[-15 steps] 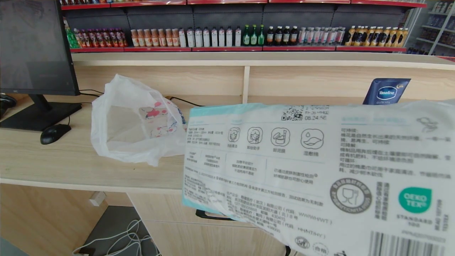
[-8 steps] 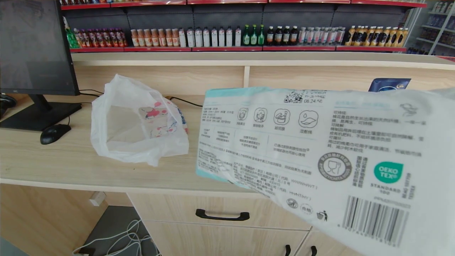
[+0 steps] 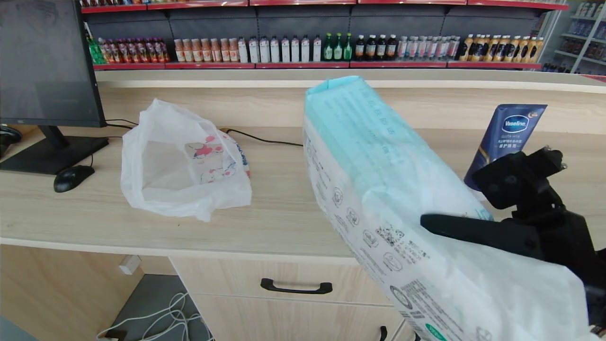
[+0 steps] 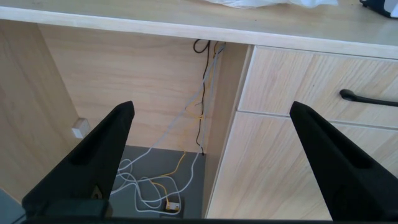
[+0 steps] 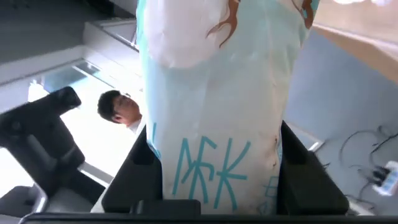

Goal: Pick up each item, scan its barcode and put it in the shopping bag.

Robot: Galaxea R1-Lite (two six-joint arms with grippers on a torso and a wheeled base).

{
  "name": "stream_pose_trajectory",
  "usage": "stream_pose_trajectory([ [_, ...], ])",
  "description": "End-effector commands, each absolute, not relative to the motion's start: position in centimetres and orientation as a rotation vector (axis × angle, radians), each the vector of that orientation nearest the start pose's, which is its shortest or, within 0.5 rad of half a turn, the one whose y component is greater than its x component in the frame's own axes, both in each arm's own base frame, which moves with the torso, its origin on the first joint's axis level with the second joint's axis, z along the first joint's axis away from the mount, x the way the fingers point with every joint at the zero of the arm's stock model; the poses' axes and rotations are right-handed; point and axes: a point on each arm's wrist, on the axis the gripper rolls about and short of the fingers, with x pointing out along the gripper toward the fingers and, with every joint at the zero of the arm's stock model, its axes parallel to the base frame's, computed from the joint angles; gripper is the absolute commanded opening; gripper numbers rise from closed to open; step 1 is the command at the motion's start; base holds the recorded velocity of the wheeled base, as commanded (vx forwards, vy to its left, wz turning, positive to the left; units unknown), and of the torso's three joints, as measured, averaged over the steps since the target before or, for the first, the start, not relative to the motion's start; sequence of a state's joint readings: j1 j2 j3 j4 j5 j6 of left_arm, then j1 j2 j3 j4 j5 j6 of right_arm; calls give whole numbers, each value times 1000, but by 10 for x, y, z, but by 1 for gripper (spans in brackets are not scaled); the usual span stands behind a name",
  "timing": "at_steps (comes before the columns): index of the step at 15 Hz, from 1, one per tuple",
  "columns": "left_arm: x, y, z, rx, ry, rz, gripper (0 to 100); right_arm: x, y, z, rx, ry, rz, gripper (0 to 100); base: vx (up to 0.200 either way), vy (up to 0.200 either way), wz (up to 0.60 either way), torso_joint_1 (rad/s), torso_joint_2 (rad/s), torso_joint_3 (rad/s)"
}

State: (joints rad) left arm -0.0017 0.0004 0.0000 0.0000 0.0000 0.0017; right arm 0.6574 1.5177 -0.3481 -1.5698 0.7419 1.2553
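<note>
Soft pack [image 3: 378,189], white w/ pale-teal side + printed info, held tilted over counter [image 3: 284,208] front edge, right of shopping bag [image 3: 180,166]. R gripper [image 5: 214,162] pinches its middle; L gripper [image 4: 211,149] spread wide, low by drawers [image 4: 298,81].

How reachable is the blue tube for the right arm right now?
Probably not reachable yet: the right pincer is shut on the white pack, so it has no free grip for the tube.
</note>
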Motion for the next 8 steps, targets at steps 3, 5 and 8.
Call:
stream_pose_trajectory([
  [3,-23,0,75,2,0,-3,100,187,155,192,638,188,1418,0,0,0,0,0,0,0],
  [5,-23,0,75,2,0,-2,100,195,158,192,518,66,1393,0,0,0,0,0,0,0],
  [8,-23,0,75,2,0,-2,100,204,162,201,440,-103,1256,0,0,0,0,0,0,0],
])
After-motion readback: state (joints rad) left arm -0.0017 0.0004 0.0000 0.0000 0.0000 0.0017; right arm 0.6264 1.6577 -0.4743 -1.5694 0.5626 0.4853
